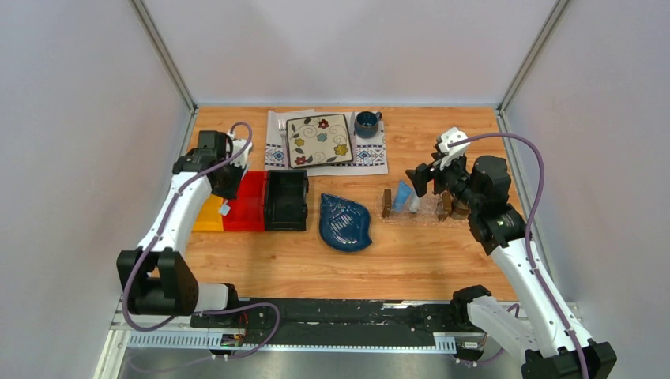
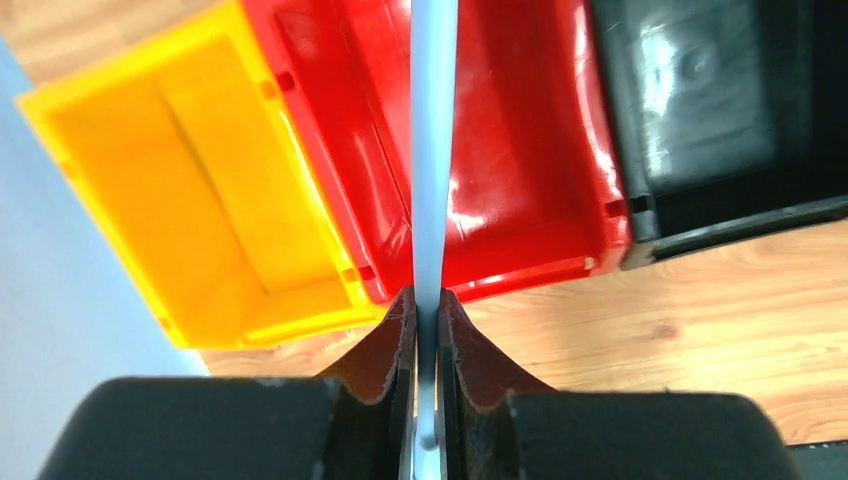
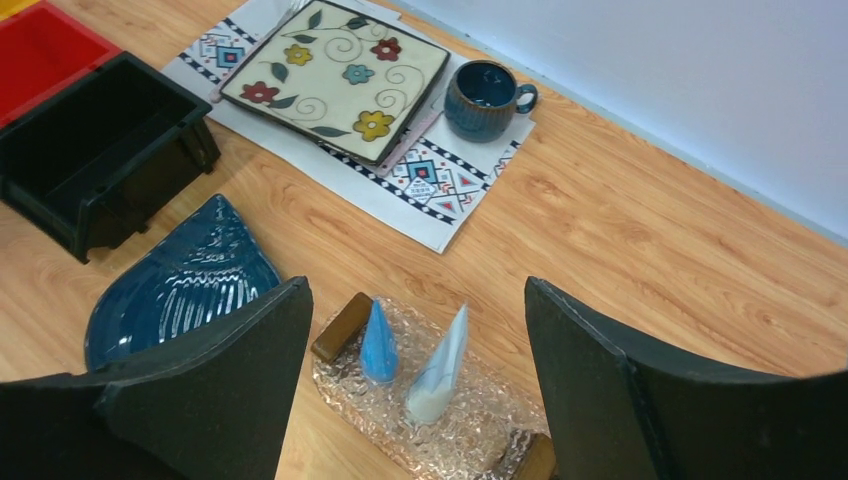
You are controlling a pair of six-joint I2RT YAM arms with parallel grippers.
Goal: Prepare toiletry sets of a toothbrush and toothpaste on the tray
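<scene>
Over the red plastic bin (image 2: 520, 150), my left gripper (image 2: 427, 305) is clamped on a slim, pale white-blue plastic toothbrush (image 2: 433, 150). Its dark fingers (image 2: 385, 350) pinch the handle, and the shaft runs straight out across the bin. A yellow plastic bin (image 2: 200, 200) sits just beside the red one, a black plastic bin (image 2: 720, 100) on its other side. Across the wooden table (image 1: 442, 260), my right gripper (image 3: 415, 285) hangs with jaws spread wide, holding nothing, over the clear rectangular plastic tray (image 3: 470, 440) with dark wooden end blocks (image 3: 340, 325). Two small tapered toothpaste tubes stand in that tray, narrow ends up, one light blue (image 3: 379, 345), one white-grey (image 3: 437, 375), near each other but apart. A dark blue leaf-shaped dish (image 3: 180, 290) lies near the tray.
</scene>
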